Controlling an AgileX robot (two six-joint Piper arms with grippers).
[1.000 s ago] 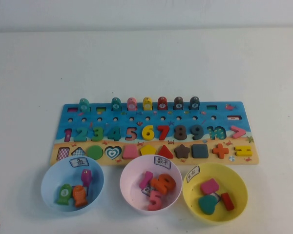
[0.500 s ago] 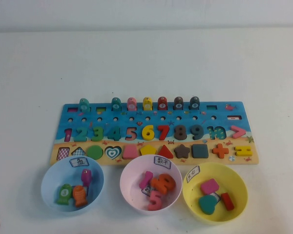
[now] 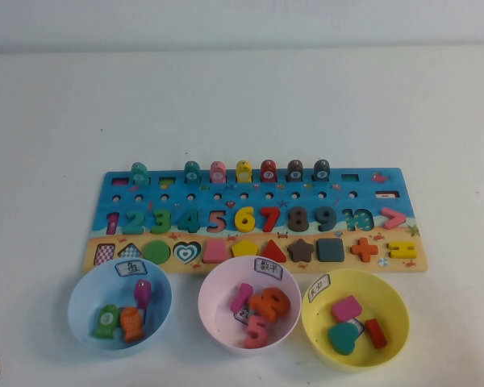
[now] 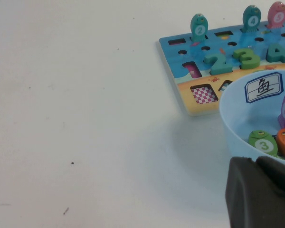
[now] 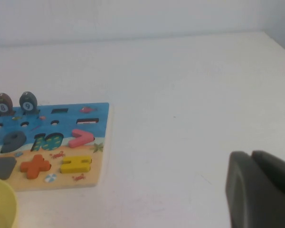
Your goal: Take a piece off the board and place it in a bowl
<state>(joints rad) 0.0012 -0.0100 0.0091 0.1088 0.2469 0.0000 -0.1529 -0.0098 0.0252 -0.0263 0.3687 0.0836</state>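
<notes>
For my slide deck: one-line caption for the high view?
Red piece in the yellow bowl below the board; left pincer's tip just in frame at the bottom left corner, right pincer off-frame.

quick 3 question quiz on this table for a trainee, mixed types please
1. True or false: the red bar lies in the yellow bowl.
2. Which bowl holds the fish pieces? A) light blue bowl B) pink bowl C) yellow bowl
3. Fill in: on the board, the slot in the far right corner, beyond the pink greater-than sign, is ____.

Key
1. True; it sits beside a pink rounded rectangle and a teal heart.
2. A
3. Empty

The left pincer is low beside the light blue bowl; the right pincer is over bare table right of the board.
</notes>
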